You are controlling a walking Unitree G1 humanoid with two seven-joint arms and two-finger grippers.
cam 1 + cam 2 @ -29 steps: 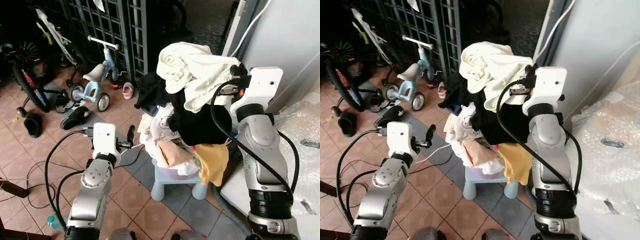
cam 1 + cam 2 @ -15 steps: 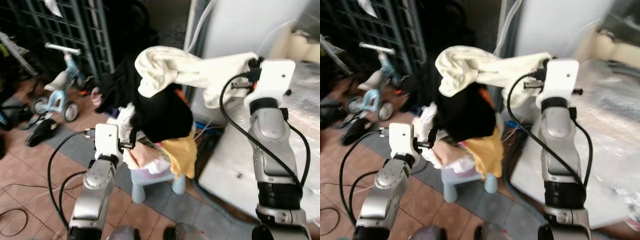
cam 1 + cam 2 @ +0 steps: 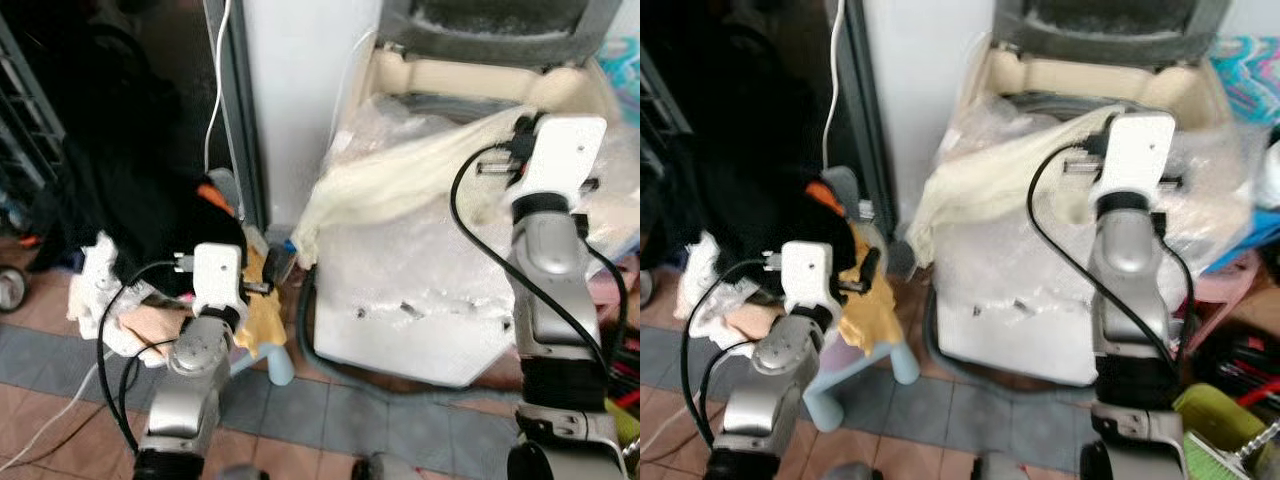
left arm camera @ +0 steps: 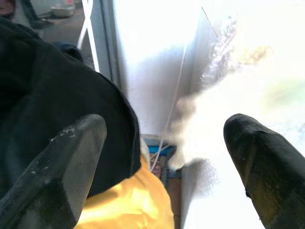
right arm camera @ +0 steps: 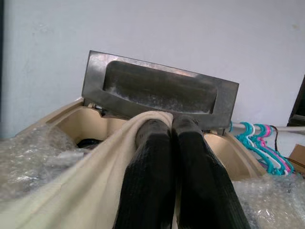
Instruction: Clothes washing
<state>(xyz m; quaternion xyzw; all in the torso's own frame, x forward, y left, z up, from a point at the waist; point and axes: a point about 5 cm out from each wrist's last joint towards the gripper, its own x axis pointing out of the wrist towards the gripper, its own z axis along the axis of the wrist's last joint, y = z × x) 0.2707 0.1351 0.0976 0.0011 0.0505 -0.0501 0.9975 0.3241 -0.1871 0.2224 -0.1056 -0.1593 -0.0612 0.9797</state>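
Washing machine (image 3: 440,300), bubble-wrapped, lid (image 5: 159,90) up, sits directly ahead of the right end effector (image 5: 167,129); the tub opening lies just beyond its tips. Right end effector is pressed together, pinching the cream garment (image 3: 400,185), which trails back from the tips across the machine's top and hangs off the corner nearest the other arm. Judgement: loading step, mid-transfer, garment not yet in the tub. To do it well: carry the pinch forward past the front rim and over the opening before releasing, high enough that the trailing tail drags clear of the bubble wrap instead of snagging; release only once most of the cloth is over the tub, otherwise the tail's weight may pull it back off the corner. Laundry pile (image 3: 130,260) (black, yellow and pale pieces) sits on the small blue stool (image 3: 865,365), right beside and partly between the spread fingers (image 4: 52,167) of the left end effector (image 3: 262,282), which holds nothing. Obstacles: grey hose (image 3: 330,360) on the floor at the machine's base, white cable (image 3: 215,70) down the wall beyond the left end effector, hangers (image 5: 257,140) off to the side of the right tips.
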